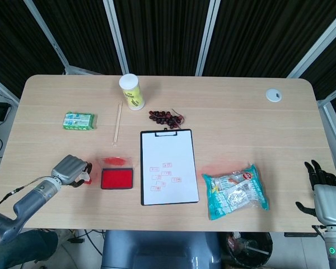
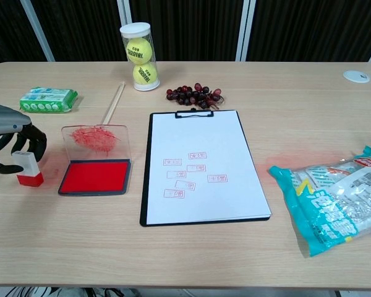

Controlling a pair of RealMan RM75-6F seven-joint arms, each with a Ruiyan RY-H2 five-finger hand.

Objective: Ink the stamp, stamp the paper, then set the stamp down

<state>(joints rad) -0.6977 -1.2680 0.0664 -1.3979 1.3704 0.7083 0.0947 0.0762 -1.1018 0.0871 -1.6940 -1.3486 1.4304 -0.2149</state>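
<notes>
The stamp (image 2: 28, 169), a white block with a red base, stands upright on the table left of the open red ink pad (image 2: 96, 176) (image 1: 117, 179). My left hand (image 2: 11, 143) (image 1: 71, 169) hovers over it, its fingers arched loosely around the white top with gaps showing. The clipboard with white paper (image 2: 201, 167) (image 1: 168, 167) lies in the middle and carries several red stamp marks (image 2: 191, 173). My right hand (image 1: 323, 197) hangs over the table's right front corner, fingers spread, holding nothing.
At the back are a tube of tennis balls (image 2: 140, 55), a bunch of grapes (image 2: 195, 94), chopsticks (image 2: 113, 103) and a green wipes pack (image 2: 48, 99). A teal snack bag (image 2: 334, 204) lies right of the clipboard. A white disc (image 1: 274, 94) sits far right.
</notes>
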